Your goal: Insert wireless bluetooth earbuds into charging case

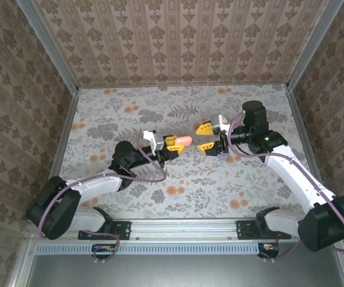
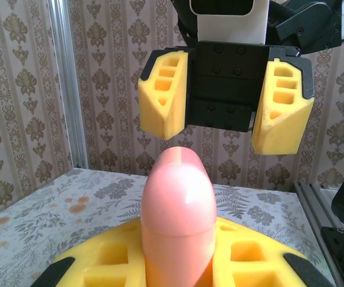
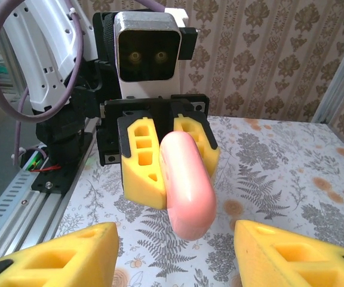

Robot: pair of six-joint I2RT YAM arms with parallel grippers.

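Note:
The coral-pink charging case is held off the table, closed, with my left gripper shut on its near end. In the left wrist view the charging case rises from between my yellow fingers. My right gripper faces it from the right, open. Its fingers stand apart just beyond the free end of the case, not touching it. In the right wrist view the charging case points at the gap between my right fingertips. The earbuds are out of view.
A small purple object lies on the flowered table under the right gripper. Patterned walls and metal rails enclose the table on three sides.

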